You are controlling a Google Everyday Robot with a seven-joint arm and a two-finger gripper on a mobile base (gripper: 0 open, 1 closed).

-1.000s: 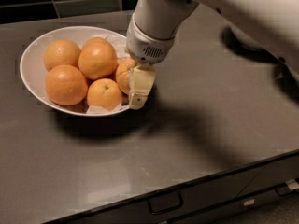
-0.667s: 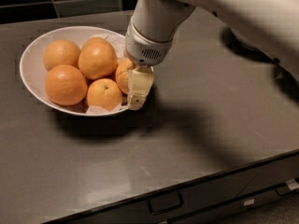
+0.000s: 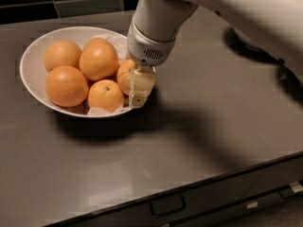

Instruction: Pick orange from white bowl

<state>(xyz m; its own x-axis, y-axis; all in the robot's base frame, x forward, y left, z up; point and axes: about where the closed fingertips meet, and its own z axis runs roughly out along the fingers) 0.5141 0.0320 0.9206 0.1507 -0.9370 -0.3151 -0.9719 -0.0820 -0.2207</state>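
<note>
A wide, shallow, glossy white bowl (image 3: 29, 65) is set toward the rear left corner of the dark grey counter (image 3: 203, 126). Five fruits are held in it on crumpled white paper (image 3: 112, 39). The round, dull-skinned mid-sized orange (image 3: 124, 77) lies at the side of the bowl that faces the counter's right edge, close against the rim. It is partly covered by the cream-coloured gripper (image 3: 137, 90) of the white arm (image 3: 161, 13). The gripper is lowered over that same stretch of rim and sits against the fruit. Whether it is spread or closed on the fruit cannot be told, because most of it is hidden under the wrist.

The step in hand is judged to be the securing of the grasp, with the lift to follow. The hold is best taken across the widest part of the fruit, since a round, pitted skin is easily squeezed out of a grip placed high. Neither the rim nor the paper should be pinched, or the bowl may be tipped or dragged toward the front edge. The lift is best made straight up and slowly. The small orange (image 3: 105, 95) with a stem dot appears to touch the target on the front-edge side. The large orange (image 3: 98, 60) lies just beside it on the left-edge side. Either may be rolled if the fruit is pulled sideways.
</note>
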